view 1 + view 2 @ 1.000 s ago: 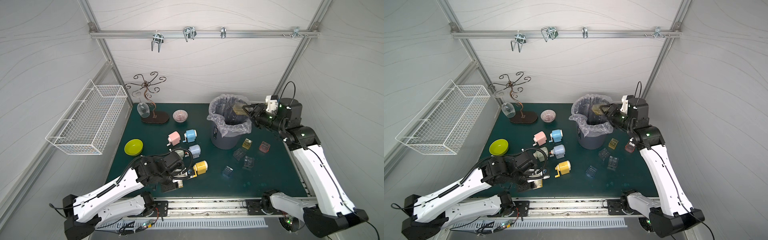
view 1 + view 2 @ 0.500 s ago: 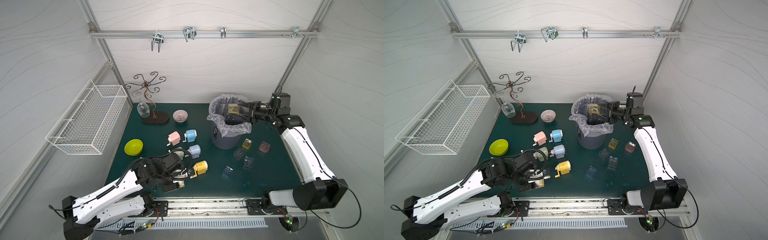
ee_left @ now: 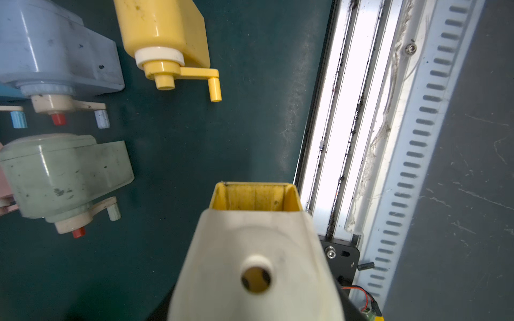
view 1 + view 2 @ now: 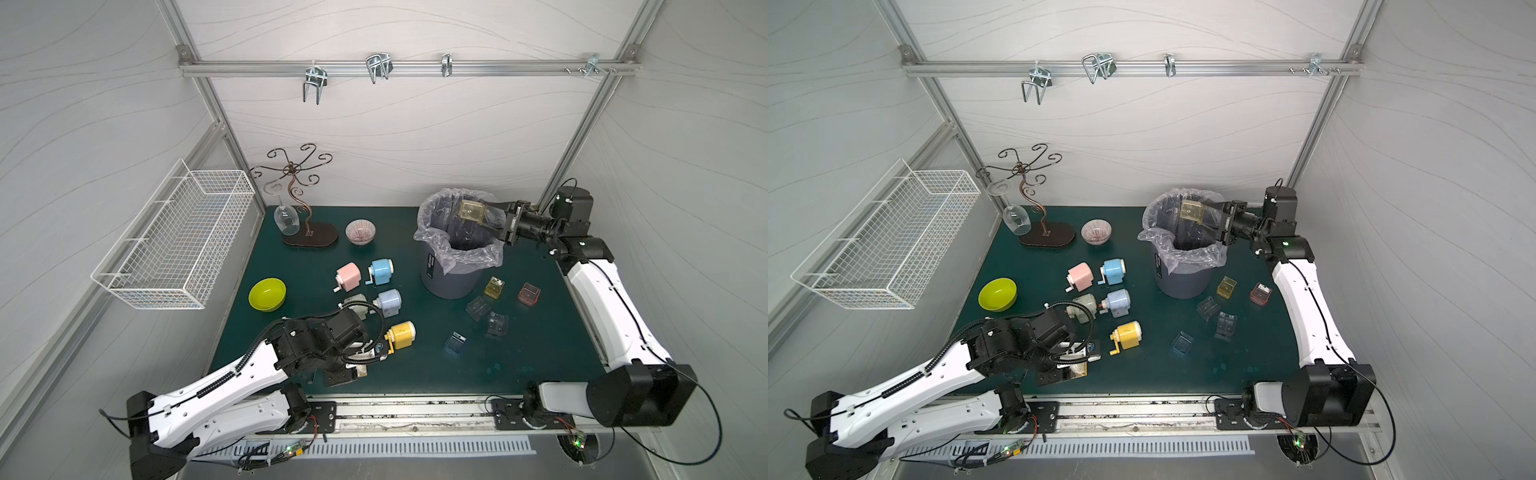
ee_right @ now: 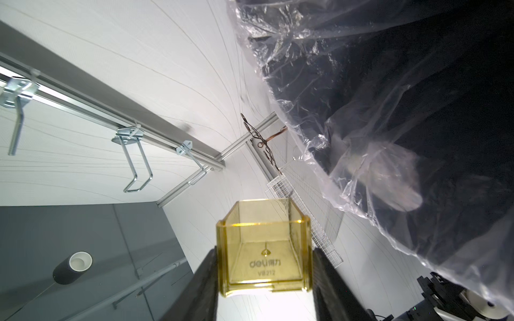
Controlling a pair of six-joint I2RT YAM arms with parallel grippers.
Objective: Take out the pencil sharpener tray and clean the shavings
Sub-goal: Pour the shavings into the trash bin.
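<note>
Cream plastic pencil sharpener body, yellow inside, is sitting clamped in the closed left gripper, lower centre in a top view. Upper right, the right gripper is pinching a translucent yellow sharpener tray above the grey bin with a clear plastic liner.

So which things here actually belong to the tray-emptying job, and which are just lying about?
Job: amber tray, held over the lined bin; cream sharpener, its slot empty.
Lying about: green bowl, pink bowl, glass stand, wire basket.
</note>
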